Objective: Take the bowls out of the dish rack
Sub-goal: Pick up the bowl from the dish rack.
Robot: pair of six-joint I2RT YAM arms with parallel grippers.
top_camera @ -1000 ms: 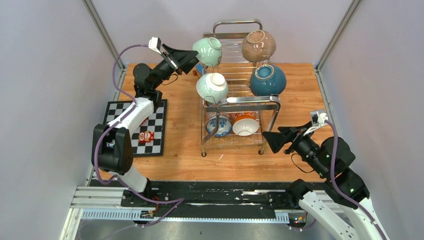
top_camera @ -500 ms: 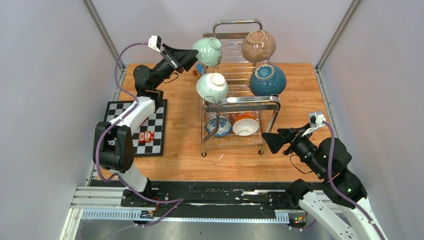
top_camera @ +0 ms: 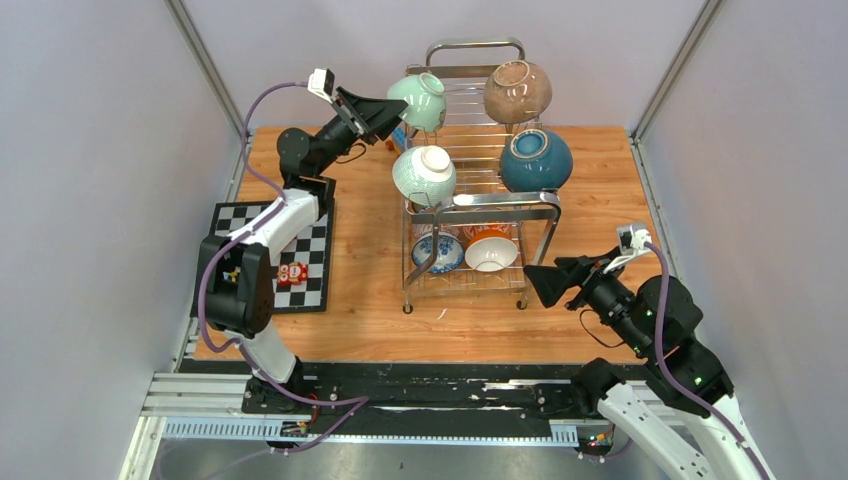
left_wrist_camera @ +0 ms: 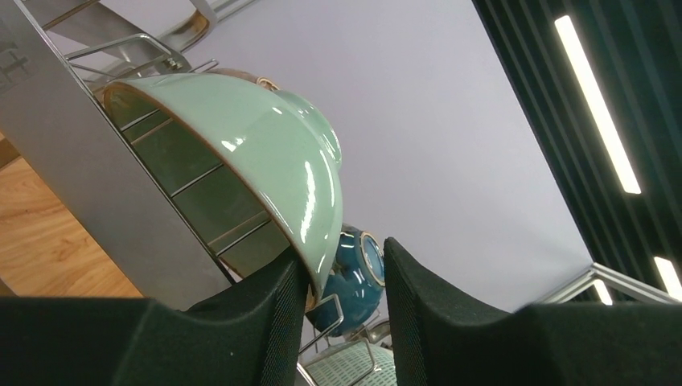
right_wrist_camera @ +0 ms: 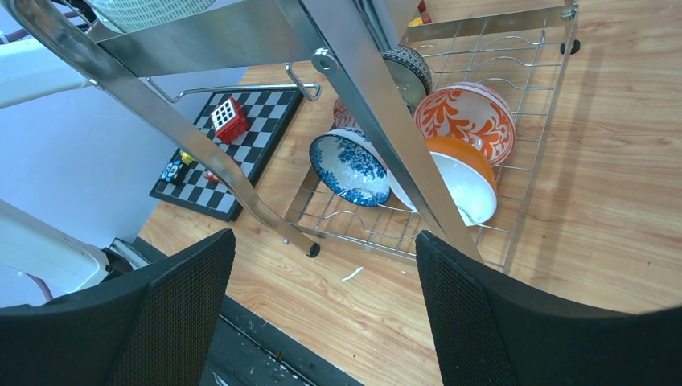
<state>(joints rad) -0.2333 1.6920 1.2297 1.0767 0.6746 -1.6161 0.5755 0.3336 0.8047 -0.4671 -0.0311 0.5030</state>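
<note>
Your left gripper (top_camera: 393, 112) straddles the rim of the mint green bowl (top_camera: 418, 100) atop the dish rack (top_camera: 480, 200), seen overhead. Left wrist: one finger (left_wrist_camera: 265, 322) touches, the other apart. Right wrist: your right gripper (right_wrist_camera: 322, 241) gapes empty beside lower-tier bowls (right_wrist_camera: 354, 169).

1. left arm (top_camera: 268, 226): reaching far forward and up, elbow bent. Its left gripper (top_camera: 398, 112): pointing right, jaws narrowly parted.
2. right arm (top_camera: 662, 330): folded low near its base. Its right gripper (top_camera: 532, 282): pointing left, jaws spread wide, holding nothing.
</note>
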